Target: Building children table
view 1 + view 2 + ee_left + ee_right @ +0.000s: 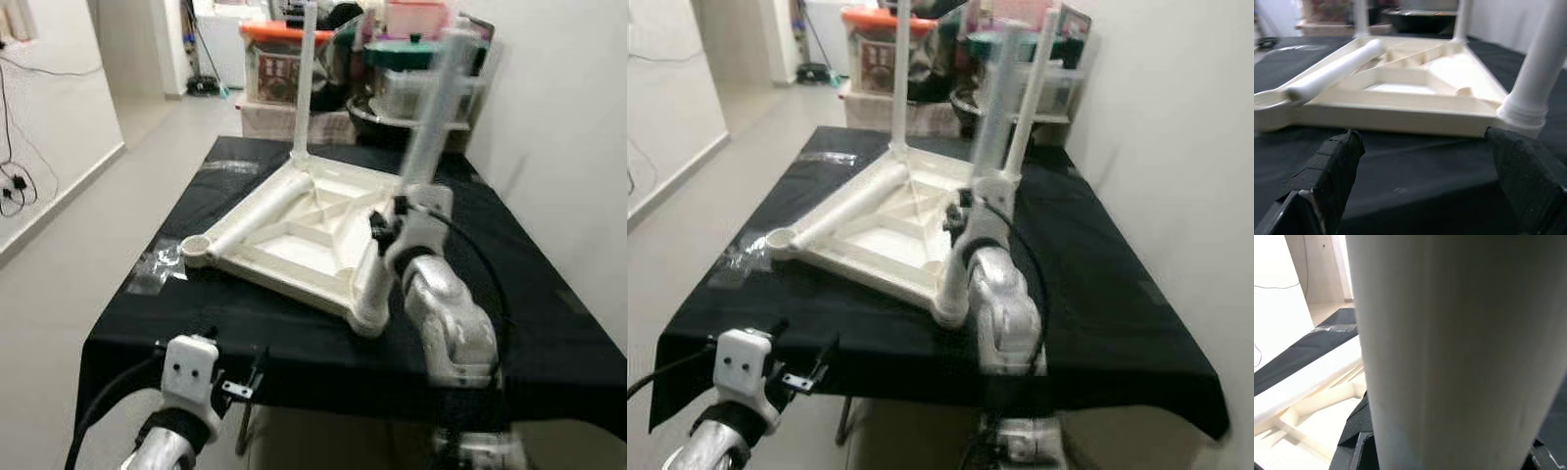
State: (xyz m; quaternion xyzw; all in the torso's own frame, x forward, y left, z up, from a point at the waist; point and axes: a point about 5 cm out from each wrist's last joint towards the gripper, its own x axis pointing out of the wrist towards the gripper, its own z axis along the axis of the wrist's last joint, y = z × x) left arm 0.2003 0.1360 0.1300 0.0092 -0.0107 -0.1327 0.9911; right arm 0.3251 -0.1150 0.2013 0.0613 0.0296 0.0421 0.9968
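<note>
Left hand [1420, 181] held low at near edge of black-clothed worktop [294, 338], fingers spread, empty, kept in reserve. White plastic tabletop [304, 230] laid upside down for sockets upward; loose white round leg [257, 213] rested across it. Right hand [384, 227] clenched on near-corner white leg [991, 137], likely for seating in socket.

Our right arm [451, 328] is a rounded shell of silver metal, with a black cable looping along its outer side and a black fitting at the wrist. Our left arm [162, 446] is silver too, ringed by a black band below a white block with two small dark holes, and a thick black cable runs off it. The left tool [1425, 181] has two long black fingers [1334, 171] with a matte, angular surface.
</note>
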